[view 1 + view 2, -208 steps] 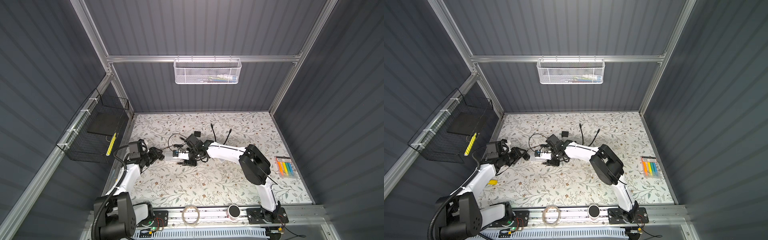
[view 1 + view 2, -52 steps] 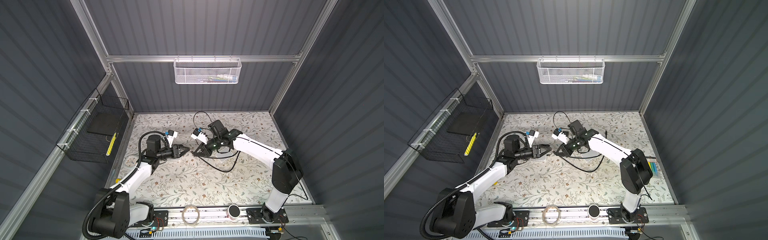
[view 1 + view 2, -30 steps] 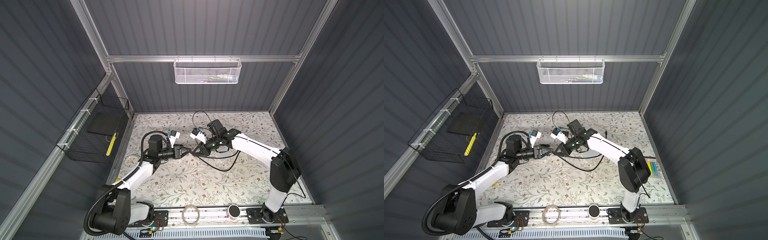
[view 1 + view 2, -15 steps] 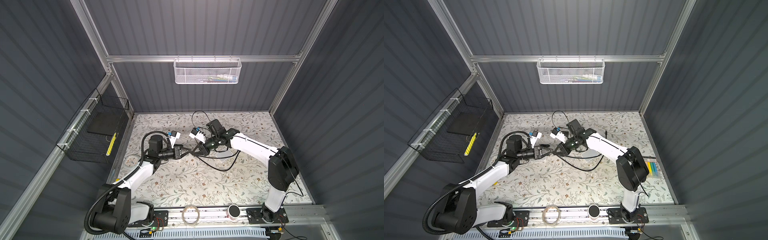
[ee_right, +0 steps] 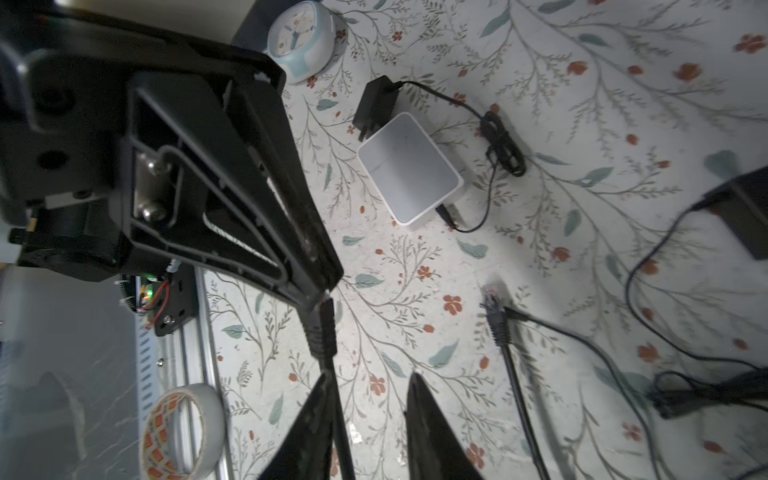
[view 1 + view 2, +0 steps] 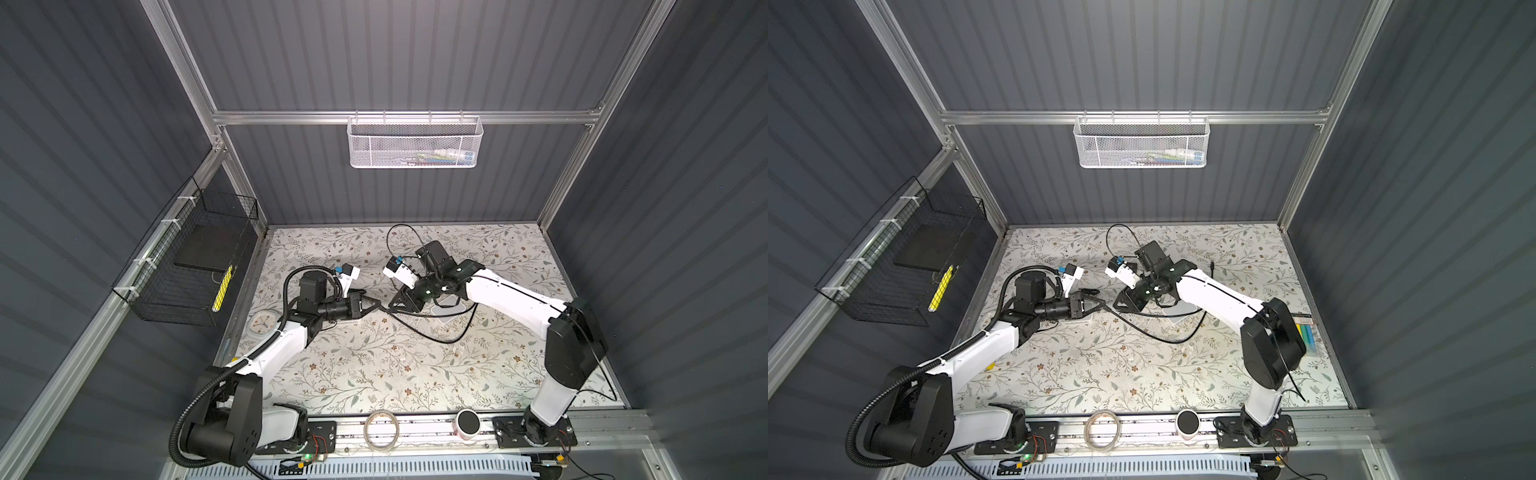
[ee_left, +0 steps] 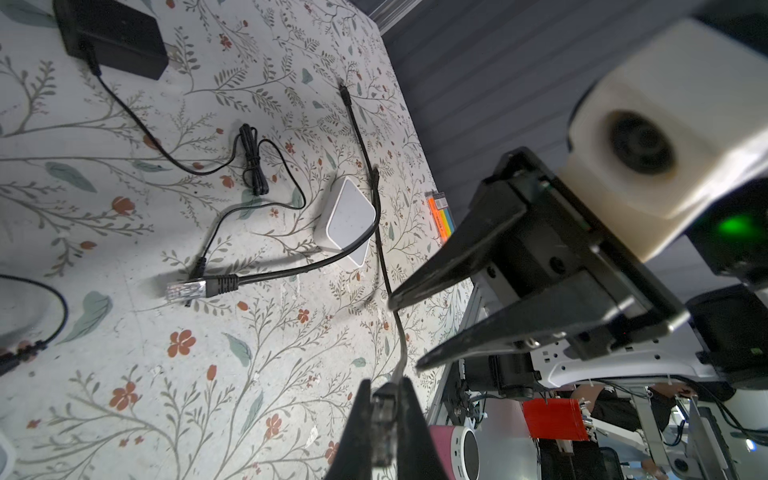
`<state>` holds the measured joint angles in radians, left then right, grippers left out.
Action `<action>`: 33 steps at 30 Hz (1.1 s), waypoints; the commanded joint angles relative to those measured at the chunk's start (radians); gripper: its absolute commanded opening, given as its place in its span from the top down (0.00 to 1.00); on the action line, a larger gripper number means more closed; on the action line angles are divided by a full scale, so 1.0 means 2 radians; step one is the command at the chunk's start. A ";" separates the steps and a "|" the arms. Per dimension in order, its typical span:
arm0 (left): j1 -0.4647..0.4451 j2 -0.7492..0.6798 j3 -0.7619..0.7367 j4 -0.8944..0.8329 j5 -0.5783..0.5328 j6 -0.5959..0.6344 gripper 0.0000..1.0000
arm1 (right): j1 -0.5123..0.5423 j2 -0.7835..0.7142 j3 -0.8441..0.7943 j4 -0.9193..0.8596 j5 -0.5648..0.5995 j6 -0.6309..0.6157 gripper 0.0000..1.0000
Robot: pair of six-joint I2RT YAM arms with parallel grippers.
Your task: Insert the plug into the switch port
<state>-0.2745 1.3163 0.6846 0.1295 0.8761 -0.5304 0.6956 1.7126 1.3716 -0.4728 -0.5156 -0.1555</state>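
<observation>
- Closest in, the left claw (image 5: 327, 291) is clamped tight on the plug (image 7: 382, 419). It holds the plug up off the desk (image 6: 374, 374), and the cable (image 7: 388, 274) trails away toward the other arm.
- Just past it, the right claw (image 7: 405, 334) faces the left one with its jaws apart. The cable runs along one finger but nothing is pinched. I judge this to be a hand-over, so I'd back the right claw straight off and watch that the cable doesn't snag.
- Below them a loose plug (image 7: 185, 289) lies flat on the desk. I'd steer clear of it and of the bundled cord (image 7: 251, 162) near it.
- Further out sit two boxes. The near white box (image 5: 409, 170) is on the left arm's side, with a power lead (image 5: 445, 215) in its side face. The far white box (image 7: 349, 216) is under the right arm, with a cable draped over it. I cannot tell which one is the switch, and I can't see an open port on either.
- For the insertion I'd square the plug's nose to the port face, keep slack in the cable, and push slow and straight. The box looks light and likely to slide, so I'd brace it with the free claw.
</observation>
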 commanded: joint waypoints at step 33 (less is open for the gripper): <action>-0.002 0.036 0.029 -0.051 0.001 -0.027 1.00 | 0.074 0.022 -0.047 0.144 0.117 -0.027 0.65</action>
<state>-0.2745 1.3899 0.7433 0.0296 0.8574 -0.5915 0.8383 1.7420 1.2491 -0.2096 -0.2653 -0.2203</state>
